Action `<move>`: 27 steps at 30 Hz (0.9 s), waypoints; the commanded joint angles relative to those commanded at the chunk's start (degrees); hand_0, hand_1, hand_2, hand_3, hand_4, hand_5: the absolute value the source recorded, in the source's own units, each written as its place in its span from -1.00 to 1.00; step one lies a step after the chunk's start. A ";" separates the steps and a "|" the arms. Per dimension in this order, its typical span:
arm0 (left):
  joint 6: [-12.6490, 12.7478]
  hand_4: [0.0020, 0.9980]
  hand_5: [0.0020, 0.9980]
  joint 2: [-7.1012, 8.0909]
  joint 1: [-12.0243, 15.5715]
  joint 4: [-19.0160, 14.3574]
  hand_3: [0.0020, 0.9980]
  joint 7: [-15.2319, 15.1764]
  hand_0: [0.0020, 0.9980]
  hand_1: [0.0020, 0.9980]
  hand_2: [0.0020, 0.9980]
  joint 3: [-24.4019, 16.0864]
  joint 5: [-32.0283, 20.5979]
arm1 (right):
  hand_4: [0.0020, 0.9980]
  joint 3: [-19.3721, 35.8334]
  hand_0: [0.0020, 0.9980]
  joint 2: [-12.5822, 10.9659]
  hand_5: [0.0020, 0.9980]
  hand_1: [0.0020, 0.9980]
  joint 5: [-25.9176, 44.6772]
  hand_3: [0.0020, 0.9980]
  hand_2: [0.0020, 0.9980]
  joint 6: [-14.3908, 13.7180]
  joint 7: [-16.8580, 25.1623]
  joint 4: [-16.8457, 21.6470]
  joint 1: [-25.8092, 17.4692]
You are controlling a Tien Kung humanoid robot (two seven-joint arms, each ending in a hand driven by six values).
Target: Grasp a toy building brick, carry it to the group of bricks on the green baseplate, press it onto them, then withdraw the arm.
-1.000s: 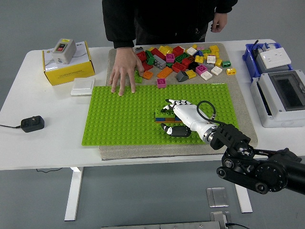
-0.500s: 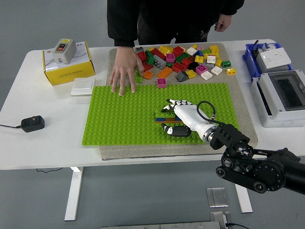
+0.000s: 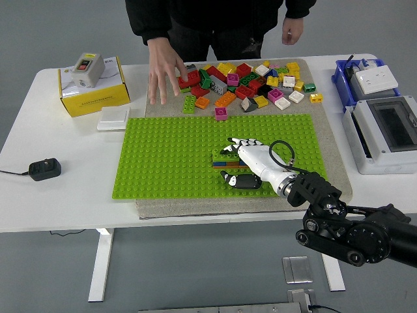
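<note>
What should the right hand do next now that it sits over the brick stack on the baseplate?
Probably keep pressing straight down briefly, then lift and pull back to the right. The right hand straddles the brick stack on the green baseplate, fingers on the far side and thumb on the near side; whether the brick is fully seated is hidden. The person's hand is clear of the baseplate.

The right arm reached in from the lower right, its white right hand [image 3: 244,160] open around the bricks, thumb stretched out on the near side, apart from the fingers.
</note>
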 joint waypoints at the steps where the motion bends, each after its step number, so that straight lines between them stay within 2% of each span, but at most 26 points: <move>1: 0.00 -0.73 0.42 0.01 0.00 0.00 0.19 0.00 0.22 0.20 -0.02 -0.04 0.05 | 0.25 0.21 1.00 -0.09 0.07 0.98 0.04 0.52 1.00 -0.06 0.10 0.23 0.03; 12: 0.00 -0.73 0.42 -0.05 -0.05 0.00 0.19 0.02 0.22 0.20 -0.02 -0.70 0.54 | 0.26 4.35 1.00 -1.61 0.08 0.98 0.44 0.52 1.00 -0.35 1.22 3.05 0.26; 18: -0.09 -0.73 0.42 -0.25 0.19 0.00 0.19 0.00 0.22 0.20 -0.02 -2.77 2.37 | 0.26 8.06 1.00 -2.89 0.09 0.98 1.80 0.51 1.00 -0.62 2.34 5.74 -0.49; 27: -0.05 -0.73 0.42 -1.68 1.30 0.00 0.19 -0.31 0.22 0.20 -0.02 -6.62 5.71 | 0.26 18.14 1.00 -5.71 0.09 0.97 0.48 0.51 1.00 -2.11 2.97 10.11 -5.52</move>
